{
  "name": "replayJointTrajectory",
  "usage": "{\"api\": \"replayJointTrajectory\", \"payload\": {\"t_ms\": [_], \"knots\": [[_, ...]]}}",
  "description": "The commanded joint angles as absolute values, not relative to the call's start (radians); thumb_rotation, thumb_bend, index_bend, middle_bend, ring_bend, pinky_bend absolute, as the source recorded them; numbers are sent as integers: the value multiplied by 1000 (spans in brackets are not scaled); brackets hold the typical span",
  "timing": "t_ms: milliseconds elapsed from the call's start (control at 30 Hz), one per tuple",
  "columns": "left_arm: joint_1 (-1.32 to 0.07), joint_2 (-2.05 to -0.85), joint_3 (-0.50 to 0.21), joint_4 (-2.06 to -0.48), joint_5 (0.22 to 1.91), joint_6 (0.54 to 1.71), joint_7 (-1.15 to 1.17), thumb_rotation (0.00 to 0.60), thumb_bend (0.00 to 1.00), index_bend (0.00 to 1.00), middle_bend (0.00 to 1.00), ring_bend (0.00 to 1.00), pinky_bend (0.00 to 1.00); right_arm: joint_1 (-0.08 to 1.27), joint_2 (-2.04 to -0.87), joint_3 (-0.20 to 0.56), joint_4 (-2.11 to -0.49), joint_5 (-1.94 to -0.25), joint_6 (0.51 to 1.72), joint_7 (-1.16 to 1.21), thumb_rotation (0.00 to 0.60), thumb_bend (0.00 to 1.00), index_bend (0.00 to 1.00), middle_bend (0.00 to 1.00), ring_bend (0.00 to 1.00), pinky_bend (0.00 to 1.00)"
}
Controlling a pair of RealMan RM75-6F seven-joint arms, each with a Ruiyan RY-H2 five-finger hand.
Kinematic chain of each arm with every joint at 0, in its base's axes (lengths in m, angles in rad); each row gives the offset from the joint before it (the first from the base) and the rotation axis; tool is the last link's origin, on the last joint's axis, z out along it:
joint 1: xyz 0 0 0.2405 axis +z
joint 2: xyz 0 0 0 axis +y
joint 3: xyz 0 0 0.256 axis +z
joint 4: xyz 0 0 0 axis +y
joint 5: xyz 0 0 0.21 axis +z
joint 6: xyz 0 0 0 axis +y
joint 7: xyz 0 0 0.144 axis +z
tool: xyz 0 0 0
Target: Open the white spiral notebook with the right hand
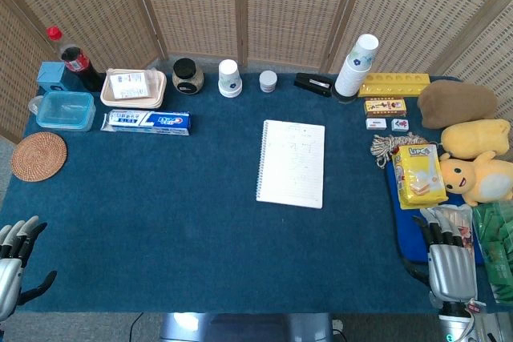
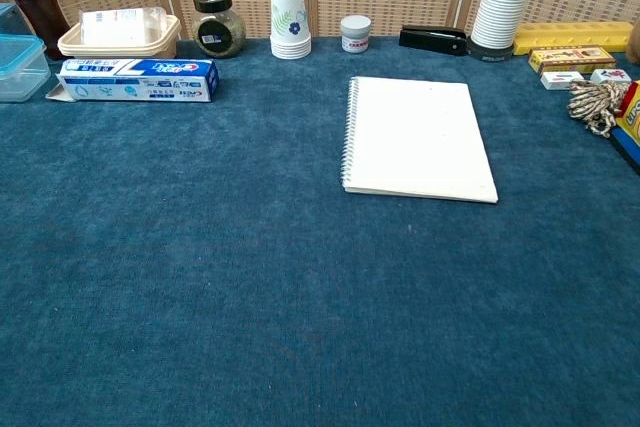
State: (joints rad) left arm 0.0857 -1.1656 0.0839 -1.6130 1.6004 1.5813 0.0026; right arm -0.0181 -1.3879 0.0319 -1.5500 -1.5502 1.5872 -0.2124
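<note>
A white spiral notebook (image 1: 292, 162) lies flat and closed on the blue table, a little right of the middle, with its spiral along the left edge. The chest view shows the notebook (image 2: 418, 137) too, with neither hand in that frame. My right hand (image 1: 450, 257) rests at the table's near right edge, fingers pointing away from me and slightly apart, holding nothing. It is well to the right of the notebook and nearer to me. My left hand (image 1: 16, 260) sits at the near left corner, fingers spread, empty.
A cling-film box (image 1: 147, 122), paper cups (image 1: 230, 78), a small jar (image 1: 187, 76), a stapler (image 1: 313, 84) and a tall cup stack (image 1: 355, 66) line the back. Plush toys (image 1: 476, 162), a yellow snack pack (image 1: 421, 175) and a rope bundle (image 1: 388, 148) crowd the right side.
</note>
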Motion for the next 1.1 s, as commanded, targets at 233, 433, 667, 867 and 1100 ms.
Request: {"api": "replayJointTrajectory", "payload": {"t_ms": [233, 433, 667, 867, 1100], "knots": [[80, -1167, 84, -1621, 1605, 1572, 14, 600, 244, 191, 71, 9, 0, -16, -1393, 32, -1541, -1544, 1577, -200, 600, 197, 194, 178, 90, 155], [95, -1164, 89, -1622, 1617, 1599, 6, 600, 243, 189, 69, 8, 0, -7, -1394, 29, -1541, -1575, 1583, -188, 600, 196, 195, 178, 91, 155], [90, -1161, 86, -1626, 1634, 1604, 4, 600, 243, 189, 68, 8, 0, 25, -1411, 26, -1560, -1610, 1554, -210, 600, 196, 195, 178, 90, 155], [73, -1163, 91, -1648, 1668, 1592, 23, 600, 244, 189, 69, 9, 0, 87, -1451, 44, -1579, -1623, 1479, -251, 600, 196, 194, 178, 90, 155], [64, -1144, 83, -1682, 1679, 1595, 50, 600, 243, 186, 68, 8, 0, 177, -1526, 116, -1588, -1582, 1395, -321, 600, 195, 182, 177, 90, 155]]}}
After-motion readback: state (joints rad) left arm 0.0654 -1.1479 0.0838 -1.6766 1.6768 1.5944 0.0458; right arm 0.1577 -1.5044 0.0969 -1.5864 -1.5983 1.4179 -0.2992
